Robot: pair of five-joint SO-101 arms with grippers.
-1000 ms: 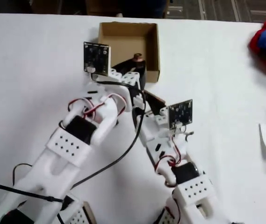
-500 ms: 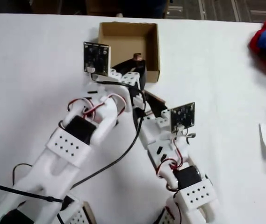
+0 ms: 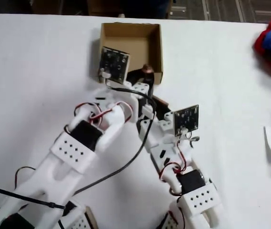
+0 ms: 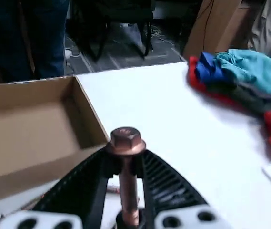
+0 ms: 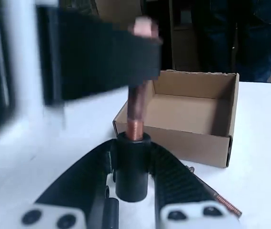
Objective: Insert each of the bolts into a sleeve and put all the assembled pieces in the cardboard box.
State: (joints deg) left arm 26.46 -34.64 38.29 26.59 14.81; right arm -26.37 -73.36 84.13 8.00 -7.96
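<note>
Right wrist view: right claw (image 5: 132, 160) clamps sleeve (image 5: 132, 174) upright. Left claw (image 4: 125, 160) grips bolt (image 4: 127, 191) under head, tip seemingly inside sleeve mouth. Advice: shank plumb, press straight down. Box (image 5: 192, 142) just beyond both claws.

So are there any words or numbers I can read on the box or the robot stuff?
No text can be read here.
The cardboard box is plain.
The black sleeve is plain.
Anything stamped on the head of the bolt is too blurred to read.
</note>
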